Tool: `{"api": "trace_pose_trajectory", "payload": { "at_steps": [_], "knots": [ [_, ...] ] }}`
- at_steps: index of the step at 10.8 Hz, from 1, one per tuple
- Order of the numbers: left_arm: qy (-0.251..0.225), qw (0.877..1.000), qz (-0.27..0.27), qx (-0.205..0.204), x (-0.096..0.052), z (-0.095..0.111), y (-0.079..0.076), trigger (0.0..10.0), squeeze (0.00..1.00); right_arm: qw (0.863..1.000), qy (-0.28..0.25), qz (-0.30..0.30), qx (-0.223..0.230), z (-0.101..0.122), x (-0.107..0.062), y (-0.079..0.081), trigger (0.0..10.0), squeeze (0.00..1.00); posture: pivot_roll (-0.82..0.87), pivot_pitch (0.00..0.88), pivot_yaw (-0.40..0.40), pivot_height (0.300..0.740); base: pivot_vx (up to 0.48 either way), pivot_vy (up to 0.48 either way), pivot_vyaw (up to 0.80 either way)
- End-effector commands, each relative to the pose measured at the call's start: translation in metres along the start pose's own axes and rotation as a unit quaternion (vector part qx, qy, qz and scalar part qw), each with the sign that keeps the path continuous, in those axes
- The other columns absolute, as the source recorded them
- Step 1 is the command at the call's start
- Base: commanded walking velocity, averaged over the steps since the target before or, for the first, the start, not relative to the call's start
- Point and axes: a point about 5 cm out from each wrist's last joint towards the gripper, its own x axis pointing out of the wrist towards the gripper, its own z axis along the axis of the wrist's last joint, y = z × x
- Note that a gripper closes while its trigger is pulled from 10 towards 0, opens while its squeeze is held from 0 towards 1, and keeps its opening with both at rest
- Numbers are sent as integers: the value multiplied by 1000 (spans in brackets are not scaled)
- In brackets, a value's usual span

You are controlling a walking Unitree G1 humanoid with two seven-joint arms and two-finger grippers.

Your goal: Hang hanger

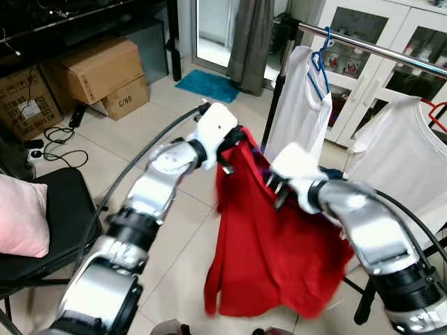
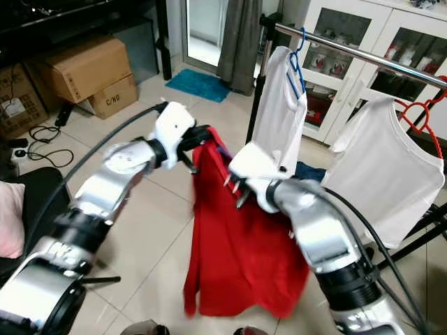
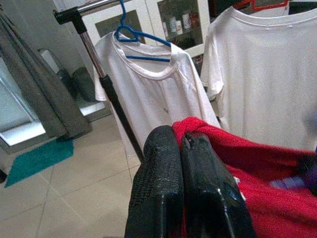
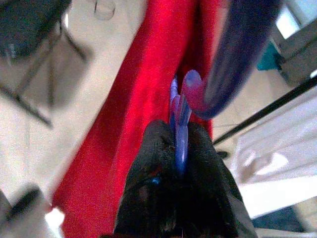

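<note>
A: Where do we stand with the red shirt [image 1: 272, 251]?

B: We hold it between both arms. The left gripper [image 3: 184, 148] is clamped on a fold at the shirt's upper edge. The right gripper [image 4: 179, 144] is closed on the blue hanger [image 4: 181, 124], whose hook curves up and away from the fingertips. The shirt hangs below both grippers.

A: Which way does the rail [image 1: 391, 50] lie from us?

B: Ahead of the grippers, above them, and toward the right arm's side. It runs across our front, carrying two white shirts [image 1: 300, 98].

A: Which arm leads?

B: We judge the right; it holds the hanger and is nearer the free stretch of rail between the white shirts.
</note>
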Motion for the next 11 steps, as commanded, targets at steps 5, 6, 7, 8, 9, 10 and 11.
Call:
{"api": "trace_pose_trajectory", "payload": {
  "at_steps": [5,6,7,8,9,10,11],
  "knots": [
    [-1,1000,8,29,5,8,-4,0,0,997,-56,38,-47,37,10,14,0,0,-85,0,-40,740,0,0,0],
    [-4,999,7,33,6,11,-5,0,0,994,-44,48,-83,36,15,20,0,0,-85,0,-40,740,0,0,0],
    [-6,999,3,39,7,12,-5,0,0,990,-30,64,-122,36,18,25,0,0,-82,0,-41,740,0,0,0],
    [-11,999,-2,38,8,13,-8,0,0,988,-25,74,-132,38,27,29,0,0,-82,0,-41,740,0,0,0],
    [-25,999,9,20,10,16,-9,0,0,995,-36,93,-27,33,40,38,0,0,-81,0,-42,740,0,0,0],
    [-30,999,20,15,9,17,-6,0,0,996,-48,75,-16,29,44,36,0,0,-73,0,-51,740,0,0,0],
    [-15,999,35,24,1,11,4,0,0,998,-46,51,17,15,37,26,0,0,-62,0,-60,740,0,0,0]
  ]
}}
